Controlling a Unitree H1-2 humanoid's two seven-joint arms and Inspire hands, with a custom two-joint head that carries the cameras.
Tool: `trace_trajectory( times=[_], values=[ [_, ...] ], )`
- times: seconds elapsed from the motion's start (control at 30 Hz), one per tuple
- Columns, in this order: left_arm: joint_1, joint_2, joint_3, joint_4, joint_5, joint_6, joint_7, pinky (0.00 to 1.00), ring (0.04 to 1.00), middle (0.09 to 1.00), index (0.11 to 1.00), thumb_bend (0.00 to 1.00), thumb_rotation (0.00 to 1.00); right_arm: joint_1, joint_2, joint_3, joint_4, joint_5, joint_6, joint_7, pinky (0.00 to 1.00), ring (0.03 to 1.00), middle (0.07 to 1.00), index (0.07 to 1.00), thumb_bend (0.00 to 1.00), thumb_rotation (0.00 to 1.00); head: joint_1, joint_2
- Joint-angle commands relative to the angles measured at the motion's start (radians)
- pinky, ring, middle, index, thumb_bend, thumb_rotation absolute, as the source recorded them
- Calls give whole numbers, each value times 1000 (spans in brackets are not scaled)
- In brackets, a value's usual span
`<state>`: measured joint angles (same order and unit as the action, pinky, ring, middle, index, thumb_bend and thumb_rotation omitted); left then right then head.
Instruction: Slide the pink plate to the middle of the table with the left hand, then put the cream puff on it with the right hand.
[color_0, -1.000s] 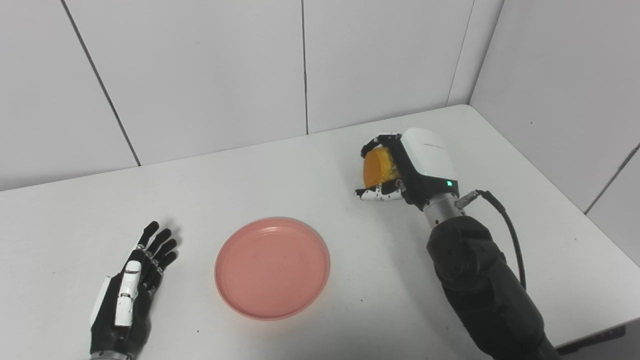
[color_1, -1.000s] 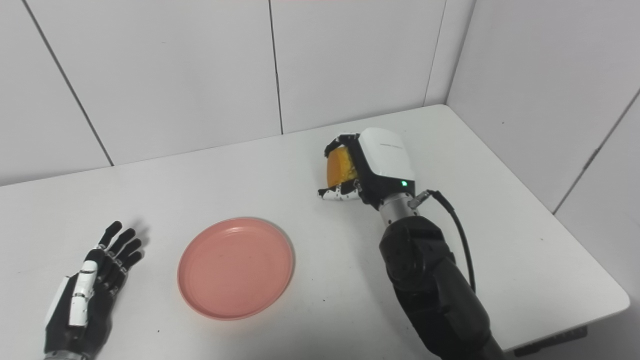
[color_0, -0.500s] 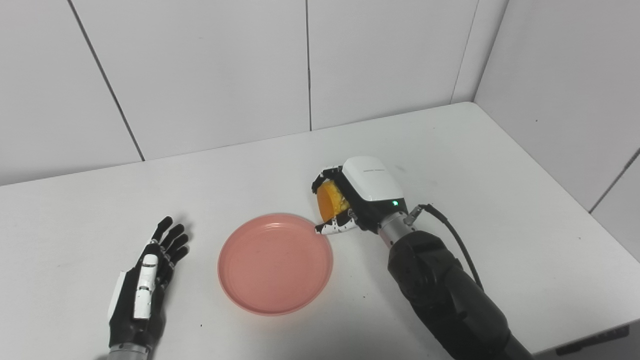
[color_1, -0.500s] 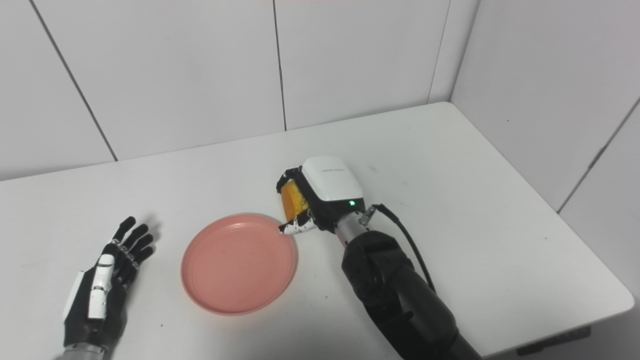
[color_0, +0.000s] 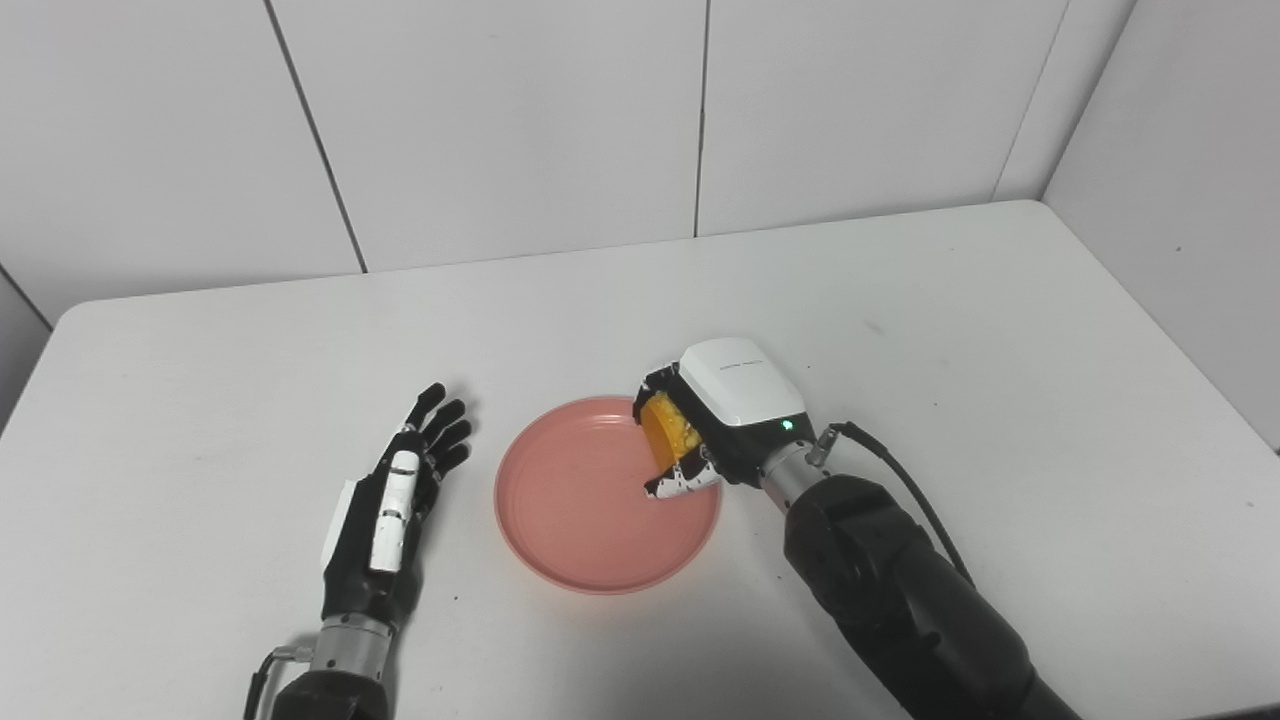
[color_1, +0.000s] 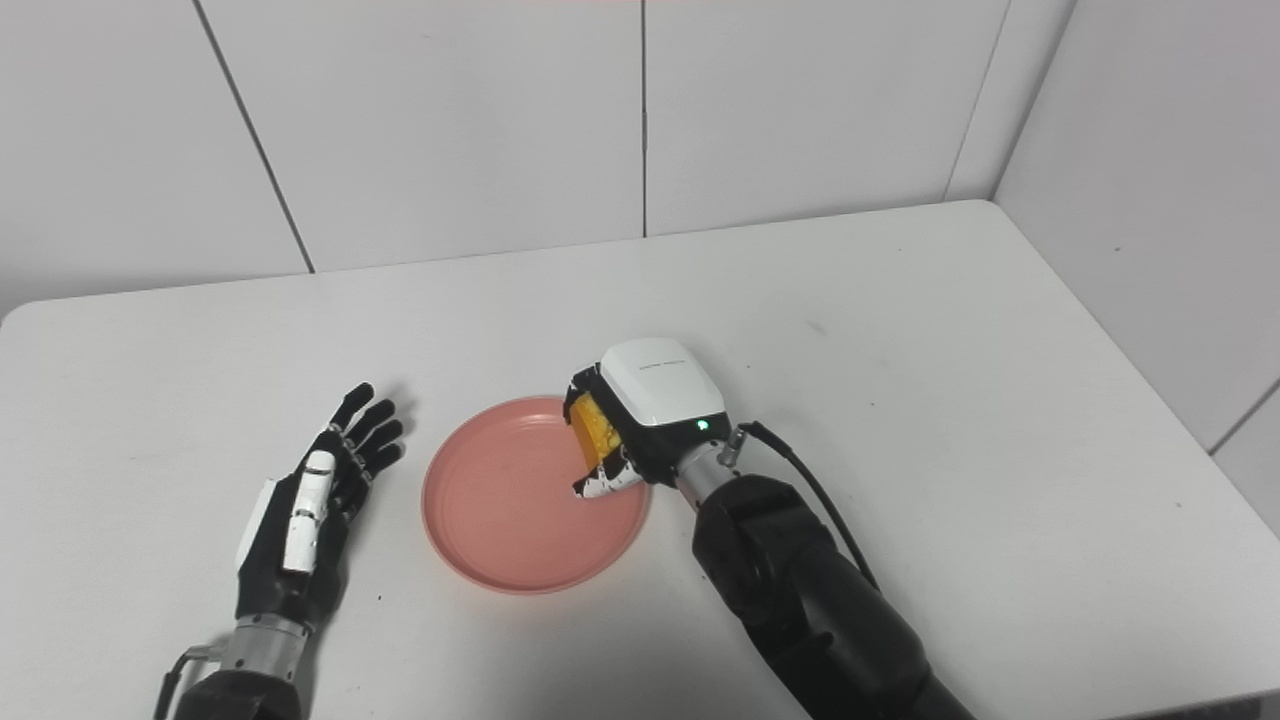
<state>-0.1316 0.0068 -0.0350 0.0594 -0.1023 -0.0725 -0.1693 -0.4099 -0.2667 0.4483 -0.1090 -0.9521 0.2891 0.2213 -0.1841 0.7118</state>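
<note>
The pink plate (color_0: 590, 500) lies flat near the middle of the white table (color_0: 900, 300). My right hand (color_0: 715, 420) is over the plate's right rim, shut on the orange-yellow cream puff (color_0: 664, 428), which sits between its fingers and thumb above the plate's right side. Whether the puff touches the plate is hidden by the hand. My left hand (color_0: 390, 505) lies flat on the table just left of the plate, open, fingers spread and pointing away from me, holding nothing. In the right eye view the puff (color_1: 597, 432) shows at the plate's (color_1: 500, 510) right edge.
White wall panels stand behind the table and along its right side. A black cable (color_0: 900, 480) loops off my right wrist. The table's left edge shows at the far left.
My right hand has carried the cream puff leftward and toward me, from beyond the plate's right side to over its right rim. The camera has turned left, so the whole scene has shifted right.
</note>
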Motion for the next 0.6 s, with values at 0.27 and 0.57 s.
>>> trace_trajectory(
  times=[0.27,0.57],
  values=[
    [82,-58,-28,51,19,10,32,899,903,913,906,382,1000,-58,40,8,89,1,-89,-75,185,266,474,486,531,0,54,15],
    [84,-64,-36,42,37,10,48,893,903,914,908,385,1000,-85,50,51,167,-29,-101,-102,190,273,474,487,531,0,65,19]
  ],
)
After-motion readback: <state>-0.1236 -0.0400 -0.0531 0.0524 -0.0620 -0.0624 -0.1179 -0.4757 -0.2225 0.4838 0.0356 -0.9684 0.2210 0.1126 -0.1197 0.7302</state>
